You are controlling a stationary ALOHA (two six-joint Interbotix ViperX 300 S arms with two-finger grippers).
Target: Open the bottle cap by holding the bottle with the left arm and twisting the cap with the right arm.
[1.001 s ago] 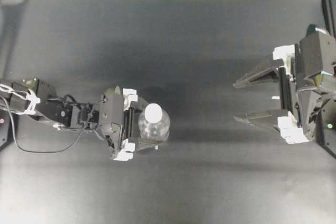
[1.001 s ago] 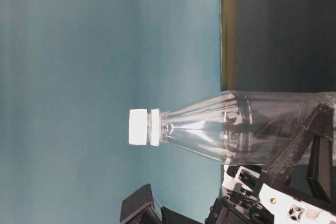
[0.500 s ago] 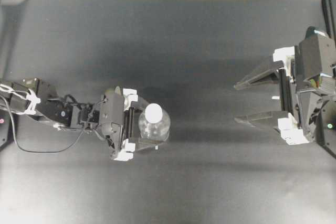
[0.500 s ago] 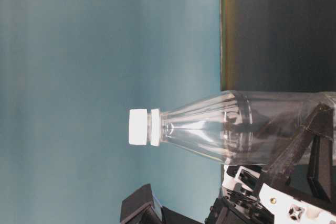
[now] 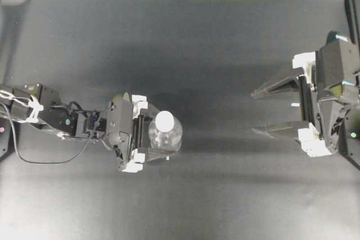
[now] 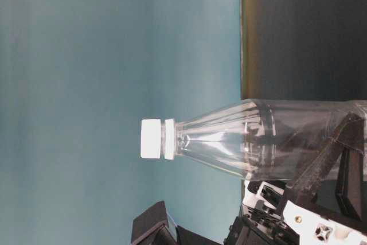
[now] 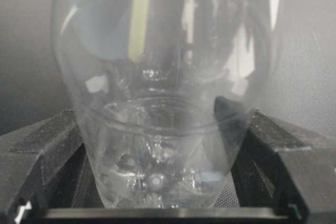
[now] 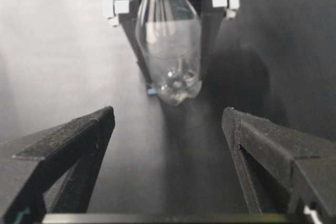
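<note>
The left hand (image 5: 152,133) is gripping the small clear plastic bottle (image 5: 165,134) upright, white screw cap (image 5: 164,120) on, while the right hand (image 5: 269,108), at three o'clock, is gaping wide.

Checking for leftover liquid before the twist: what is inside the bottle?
The bottle looks empty: the dark mat and the left gripper's fingers show through its clear wall. Glare hides parts of the wall, and the bottle cap covers the neck opening.

No text, label, brand, number or sign can be read anywhere: none is carried by the small clear plastic bottle (image 5: 165,134) or its round white screw cap (image 6: 151,138).
</note>
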